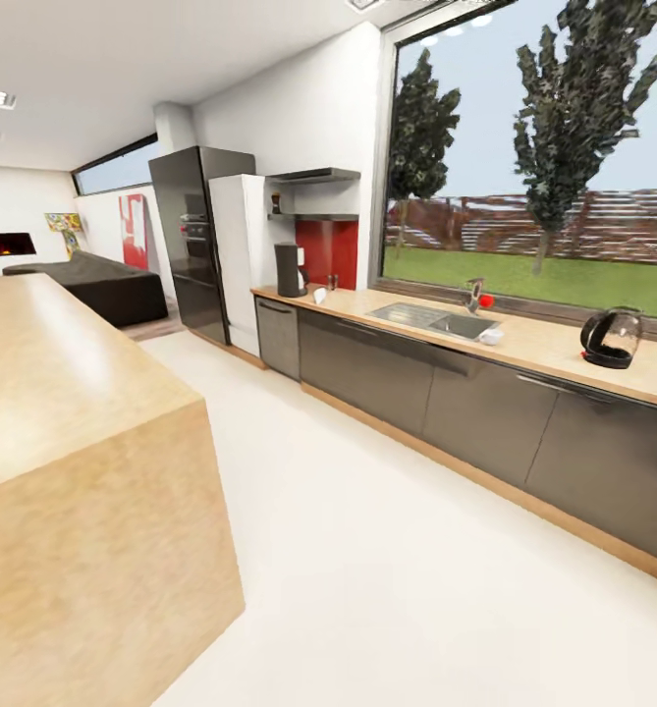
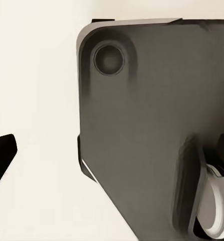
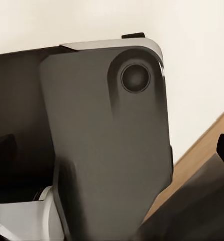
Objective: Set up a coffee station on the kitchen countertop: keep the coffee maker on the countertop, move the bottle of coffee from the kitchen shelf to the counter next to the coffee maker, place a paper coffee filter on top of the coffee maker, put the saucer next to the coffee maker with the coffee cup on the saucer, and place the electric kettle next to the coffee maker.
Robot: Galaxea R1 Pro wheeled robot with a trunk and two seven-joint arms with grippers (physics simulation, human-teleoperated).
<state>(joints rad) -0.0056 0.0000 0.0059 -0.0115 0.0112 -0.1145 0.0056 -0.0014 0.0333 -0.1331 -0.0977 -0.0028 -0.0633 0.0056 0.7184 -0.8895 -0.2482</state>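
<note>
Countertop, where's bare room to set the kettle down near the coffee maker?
Free countertop: the stretch between coffee maker and sink, and between sink and kettle. Crowded right beside the coffee maker, where small white items sit.

Open floor (image 1: pixel 367 550) runs between the island block (image 1: pixel 73 442) and the kitchen countertop (image 1: pixel 524 339)

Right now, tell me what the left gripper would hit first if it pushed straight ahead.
Most likely the robot's own dark grey base panel, which sits straight ahead in the left wrist view over the white floor; depth is unclear.
</note>
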